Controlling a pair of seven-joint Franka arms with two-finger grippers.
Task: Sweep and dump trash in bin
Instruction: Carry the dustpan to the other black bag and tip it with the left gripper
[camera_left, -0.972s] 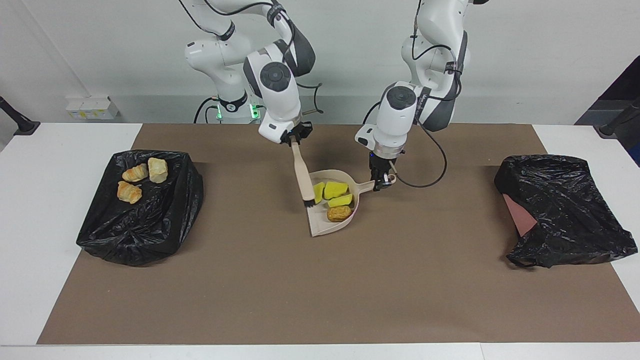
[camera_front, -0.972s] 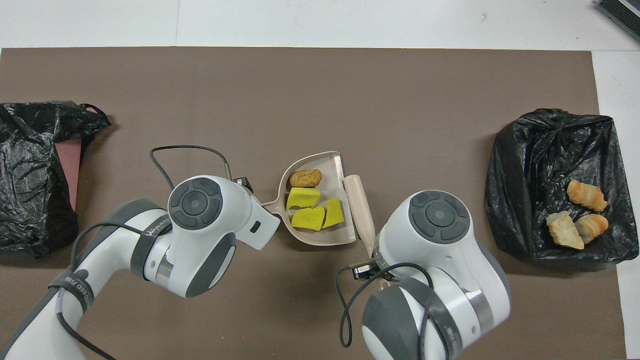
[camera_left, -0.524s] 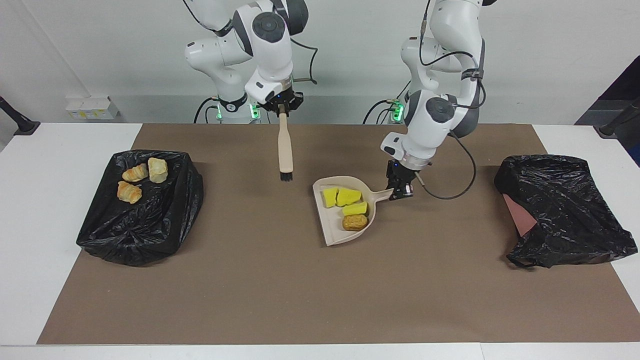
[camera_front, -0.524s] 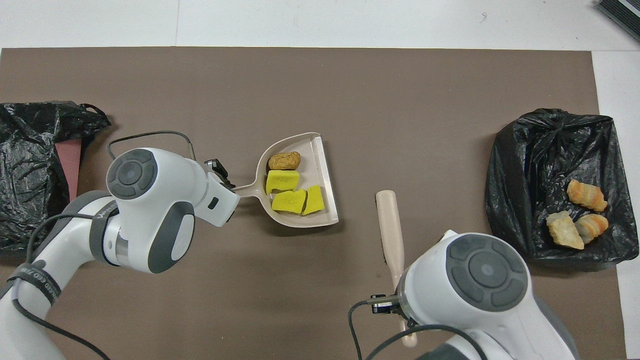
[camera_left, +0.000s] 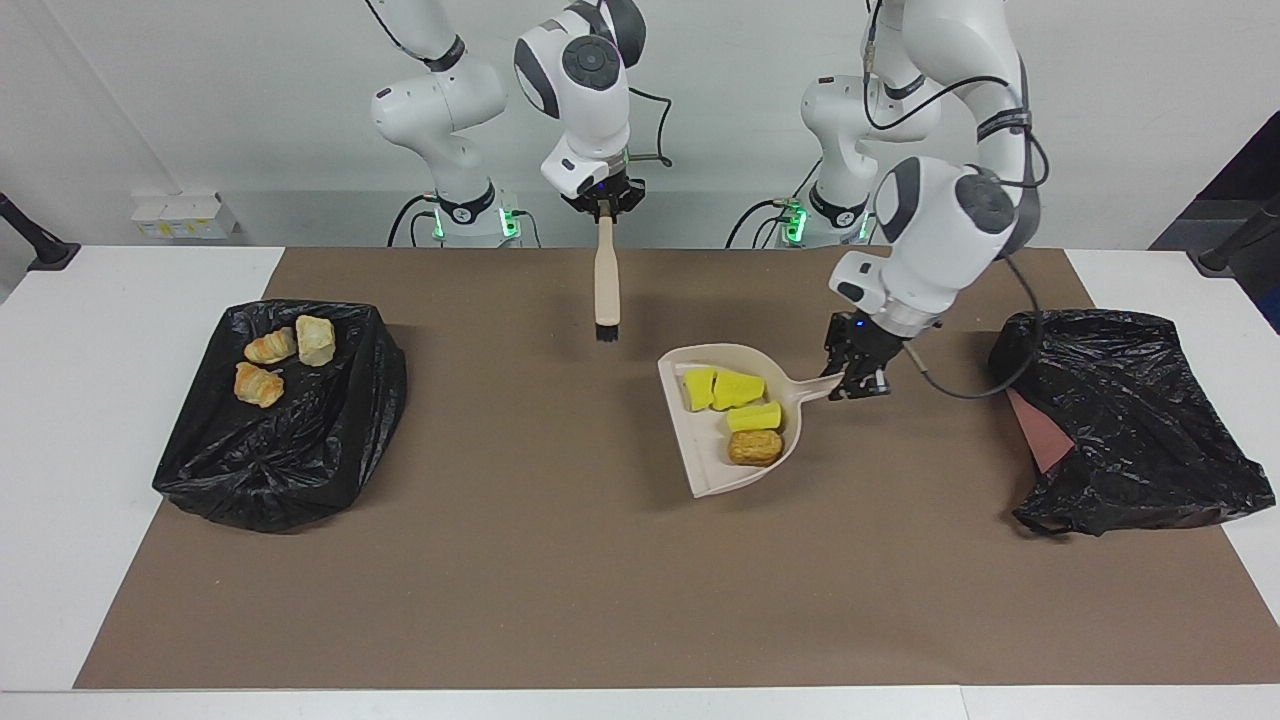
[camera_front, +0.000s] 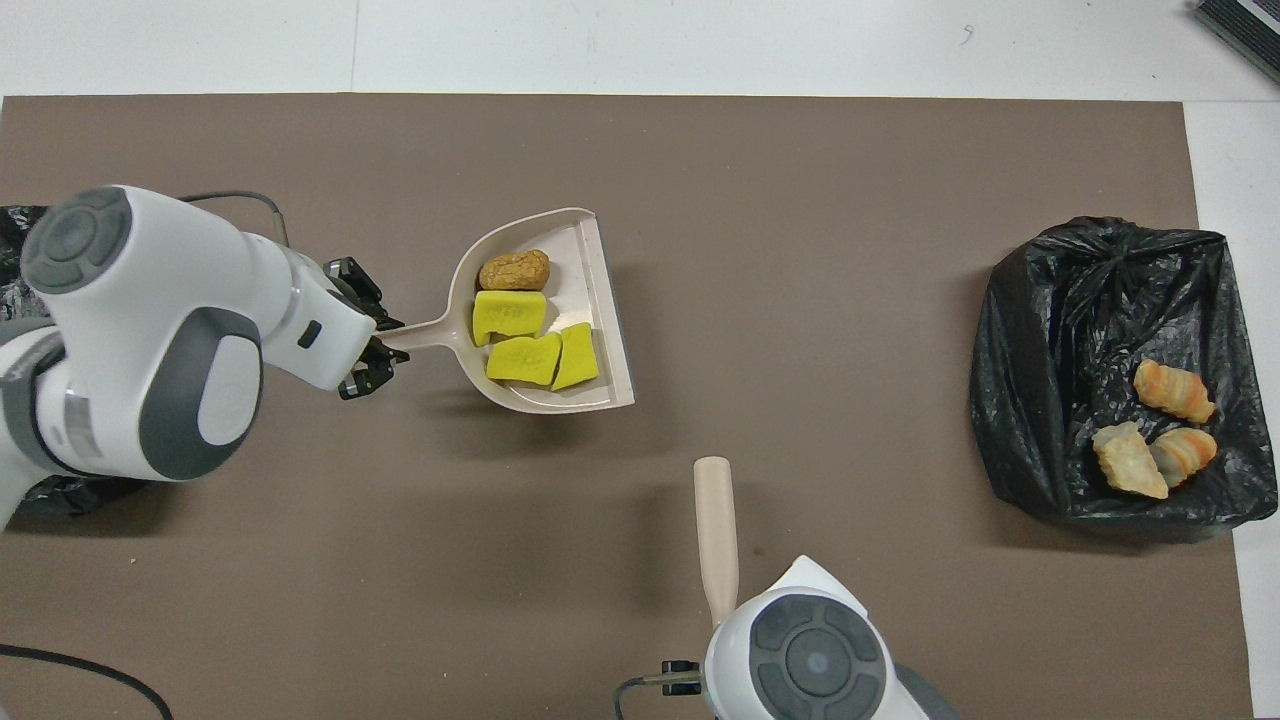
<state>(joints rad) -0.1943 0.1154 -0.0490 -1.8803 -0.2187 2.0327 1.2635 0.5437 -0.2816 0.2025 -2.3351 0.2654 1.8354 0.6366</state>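
Trash (camera_left: 738, 412) in dustpan (camera_left: 705, 475), left fingers' (camera_left: 851, 383) grip

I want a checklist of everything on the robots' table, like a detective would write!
Surface: brown mat over a white table.
Job's things: beige plastic dustpan carrying three yellow sponge chunks and a brown bun-like lump; three golden bread-like pieces in the black-bagged bin; a second black-bagged bin at the left arm's end.
Clutter: nothing seen.
Grippers: left end effector holds the dustpan's handle; right end effector holds a beige brush hanging over the mat.
Cables: black cable looping from the left wrist.
Surroundings: white wall, white box.
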